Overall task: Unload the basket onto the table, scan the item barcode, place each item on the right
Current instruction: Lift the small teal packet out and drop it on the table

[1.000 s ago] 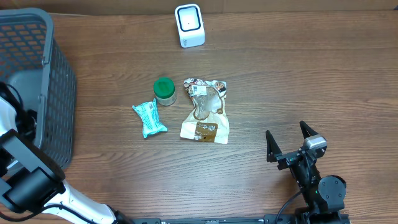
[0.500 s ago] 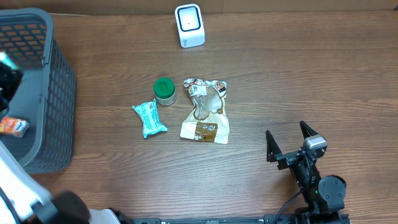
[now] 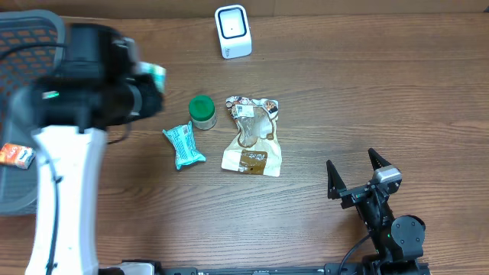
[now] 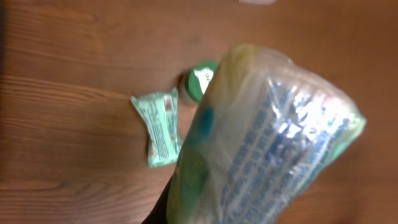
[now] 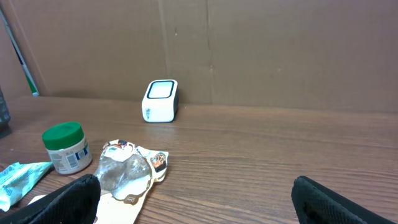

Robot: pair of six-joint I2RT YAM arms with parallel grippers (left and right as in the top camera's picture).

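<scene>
My left gripper (image 3: 153, 79) is shut on a clear plastic packet with blue print and a green end (image 4: 267, 137). It hangs above the table's left side, left of the green-lidded jar (image 3: 202, 111), and fills the left wrist view so its fingers are mostly hidden. The white barcode scanner (image 3: 233, 30) stands at the back centre, also seen as the scanner (image 5: 161, 101) in the right wrist view. A teal wrapper (image 3: 183, 145) and a brown-and-white pouch (image 3: 252, 136) lie mid-table. My right gripper (image 3: 357, 177) rests open at the front right, holding nothing.
A grey mesh basket (image 3: 23, 23) stands at the left edge with a small orange item (image 3: 15, 155) inside. A cardboard wall (image 5: 249, 50) rises behind the scanner. Bare wood lies between the pouch and the right arm.
My left arm has come up out of the basket and swung right over the table with the packet in its grip. The right arm has not moved.
</scene>
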